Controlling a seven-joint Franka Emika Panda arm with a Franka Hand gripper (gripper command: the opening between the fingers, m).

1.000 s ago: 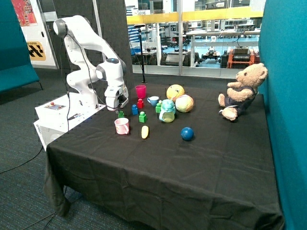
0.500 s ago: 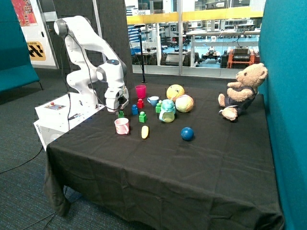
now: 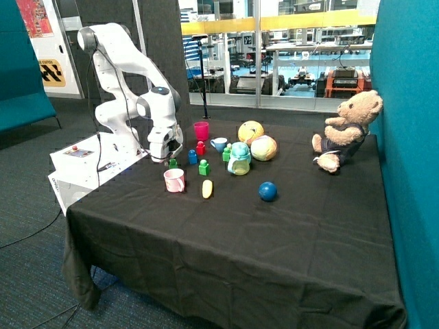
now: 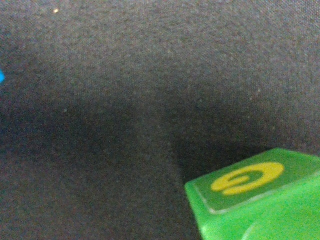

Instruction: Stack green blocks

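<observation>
Three green blocks stand apart on the black cloth. One green block (image 3: pixel 173 163) is just behind the pink cup (image 3: pixel 174 180), another (image 3: pixel 204 167) stands beside the blue brick (image 3: pixel 193 157), and a third (image 3: pixel 226 153) is by the teal sippy cup (image 3: pixel 239 159). None is stacked. My gripper (image 3: pixel 167 158) hangs low over the cloth, right beside the block behind the pink cup. In the wrist view a green block (image 4: pixel 255 202) with a yellow mark fills one corner, very close to the camera, with bare cloth around it.
A red brick (image 3: pixel 200 147), a magenta cup (image 3: pixel 200 130), a small light blue cup (image 3: pixel 219 144) and two yellow balls (image 3: pixel 250 130) (image 3: pixel 264 147) crowd the back. A yellow piece (image 3: pixel 207 188), a blue ball (image 3: pixel 267 191) and a teddy bear (image 3: pixel 346 130) are also on the table.
The gripper has sunk a little lower toward the cloth and shifted slightly to the left. The blocks have not moved.
</observation>
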